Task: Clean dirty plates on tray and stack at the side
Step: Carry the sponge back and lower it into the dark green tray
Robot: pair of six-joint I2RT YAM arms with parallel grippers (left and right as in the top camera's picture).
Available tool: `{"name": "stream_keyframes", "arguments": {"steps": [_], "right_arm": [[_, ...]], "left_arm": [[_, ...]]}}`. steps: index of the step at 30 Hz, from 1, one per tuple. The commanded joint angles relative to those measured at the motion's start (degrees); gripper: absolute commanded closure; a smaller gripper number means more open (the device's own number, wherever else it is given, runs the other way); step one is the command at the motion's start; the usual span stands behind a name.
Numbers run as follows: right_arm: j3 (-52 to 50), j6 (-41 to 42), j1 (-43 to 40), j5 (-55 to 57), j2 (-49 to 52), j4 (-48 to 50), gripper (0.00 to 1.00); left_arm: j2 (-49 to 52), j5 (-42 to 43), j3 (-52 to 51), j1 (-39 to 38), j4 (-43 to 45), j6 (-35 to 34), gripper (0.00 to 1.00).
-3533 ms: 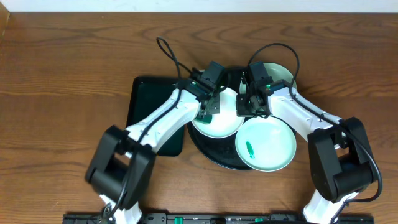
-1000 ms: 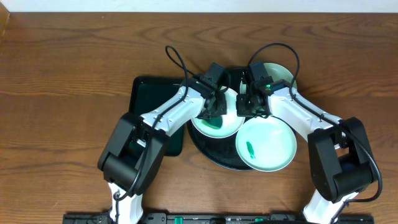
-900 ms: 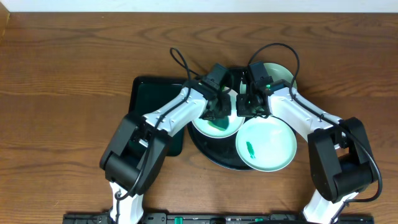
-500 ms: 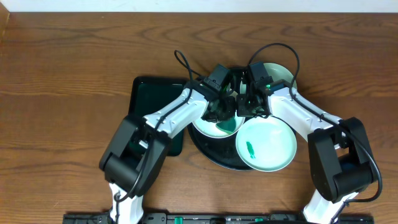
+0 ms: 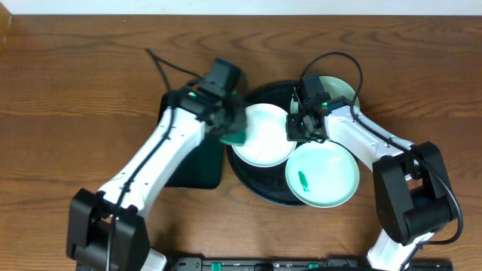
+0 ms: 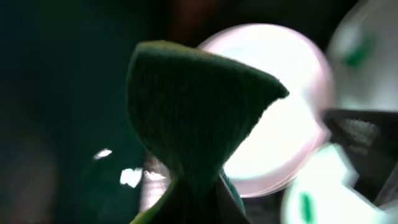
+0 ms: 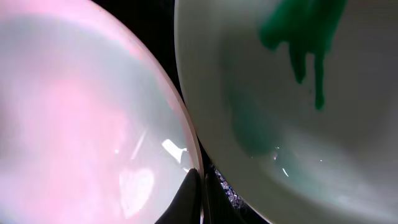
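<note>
The round black tray (image 5: 256,187) holds three plates. The middle plate (image 5: 263,137) (image 6: 286,118) is plain white. My right gripper (image 5: 297,129) (image 7: 200,185) is shut on its right rim (image 7: 186,134). The front plate (image 5: 324,175) has a small green smear in it. The back plate (image 5: 337,89) is half hidden by the right arm. Beside the held rim, the right wrist view shows a plate with a green smear (image 7: 298,93). My left gripper (image 5: 230,129) (image 6: 199,210) is shut on a folded dark green cloth (image 5: 236,137) (image 6: 196,112), at the middle plate's left edge.
A rectangular dark green tray (image 5: 184,162) lies on the wooden table just left of the black tray, partly under the left arm. The right arm's cable loops above the plates at the back.
My left gripper has swung left with the green cloth, off the middle plate to its left edge. That plate now shows no green smear. The right gripper has not moved.
</note>
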Motion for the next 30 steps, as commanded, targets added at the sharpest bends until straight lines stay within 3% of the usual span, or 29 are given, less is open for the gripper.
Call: {"name": "stream_keyframes", "arguments": {"steps": [1,14,30], "right_arm": [[-0.22,-0.09,1.16,-2.14,0.5,0.31,0.99],[-0.22,-0.09,1.16,-2.12,0.5,0.28,0.99],[-0.24,-0.09,1.16,-2.14,0.5,0.28,0.99]], "left_arm": [[-0.31,-7.17,-0.02,3.78,-4.83,2.19,0.93],[-0.31,-16.06,-1.46,10.27,-10.84,3.72,0.93],[-0.28,-17.51,-14.01,10.78,3.1,3.74,0.92]]}}
